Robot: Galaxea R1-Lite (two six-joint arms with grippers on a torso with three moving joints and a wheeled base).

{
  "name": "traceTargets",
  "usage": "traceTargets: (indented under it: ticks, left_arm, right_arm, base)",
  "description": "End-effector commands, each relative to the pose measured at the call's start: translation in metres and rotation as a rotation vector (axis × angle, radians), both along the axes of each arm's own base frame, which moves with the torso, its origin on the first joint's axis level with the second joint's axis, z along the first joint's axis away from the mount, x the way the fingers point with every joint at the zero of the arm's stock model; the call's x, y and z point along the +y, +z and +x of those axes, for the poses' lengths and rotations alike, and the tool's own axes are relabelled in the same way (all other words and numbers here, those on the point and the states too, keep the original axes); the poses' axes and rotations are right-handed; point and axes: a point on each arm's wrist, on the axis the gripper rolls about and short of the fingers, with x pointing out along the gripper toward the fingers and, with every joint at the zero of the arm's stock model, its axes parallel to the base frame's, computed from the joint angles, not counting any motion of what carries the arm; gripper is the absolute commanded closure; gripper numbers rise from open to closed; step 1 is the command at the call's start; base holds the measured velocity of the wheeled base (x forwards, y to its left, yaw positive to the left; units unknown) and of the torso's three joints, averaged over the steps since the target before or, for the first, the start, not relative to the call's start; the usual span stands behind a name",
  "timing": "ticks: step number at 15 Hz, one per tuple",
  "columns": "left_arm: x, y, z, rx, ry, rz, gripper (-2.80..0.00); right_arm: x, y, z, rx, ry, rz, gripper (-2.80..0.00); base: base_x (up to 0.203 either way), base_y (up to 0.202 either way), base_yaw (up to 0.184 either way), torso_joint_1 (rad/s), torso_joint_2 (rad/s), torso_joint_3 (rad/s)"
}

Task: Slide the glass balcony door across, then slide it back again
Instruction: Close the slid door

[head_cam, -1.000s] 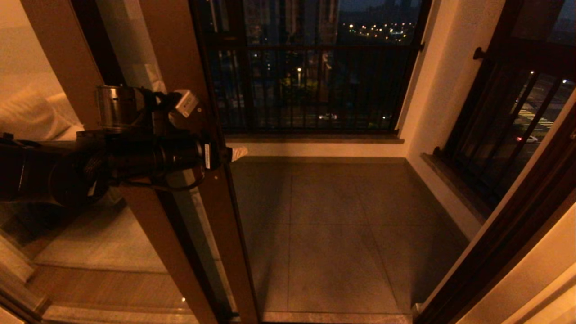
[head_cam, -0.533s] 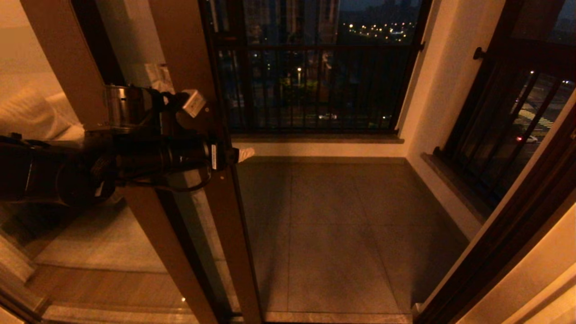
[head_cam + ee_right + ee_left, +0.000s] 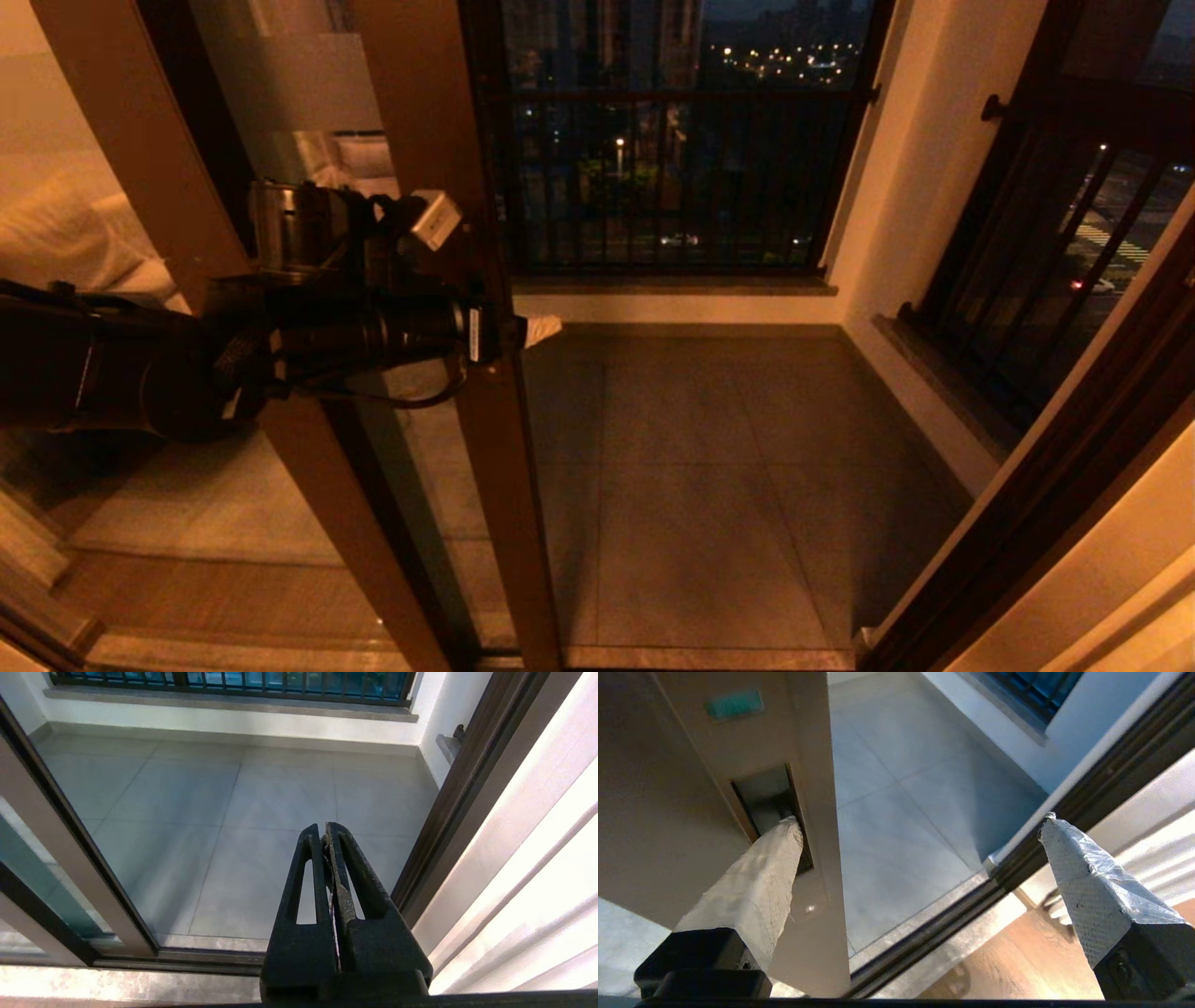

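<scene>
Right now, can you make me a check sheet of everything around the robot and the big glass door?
Surface: grey tiled balcony floor, bare.
Job's things: glass balcony door, partly across the opening.
Clutter: nothing seen.
Grippers: left gripper open, one finger in the door's handle slot; right gripper shut, parked near the doorway.
Cables: black cable looped under the left wrist.
Surroundings: black-barred balcony windows, city lights beyond.
</scene>
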Motion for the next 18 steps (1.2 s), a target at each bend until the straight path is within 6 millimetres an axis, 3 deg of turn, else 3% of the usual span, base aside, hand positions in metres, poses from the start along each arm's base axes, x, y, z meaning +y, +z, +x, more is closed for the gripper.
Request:
traceTargets:
  ticks: [1,7,18]
  left_arm:
    - [-0.006,-0.002,-0.002,0.009,-0.007,0.005,-2.8]
    - [-0.03,-0.007,0.004,-0.021,0.018,0.014,-2.8]
    - [-0.044,-0.01,0.002,-0.031,-0.019,0.008,-2.8]
  right_arm:
    - [0.0,-0.001,0.0,0.003,0.001,-0.001,0.0]
    - [0.0,-0.001,0.0,0.003,0.001,-0.001,0.0]
    - [0.0,-0.001,0.0,0.003,0.001,-0.001,0.0]
  base:
    - [0.0,0.0,0.0,0.0,0.0,0.0]
    - [0.0,0.0,0.0,0.0,0.0,0.0]
    - [0.0,0.0,0.0,0.0,0.0,0.0]
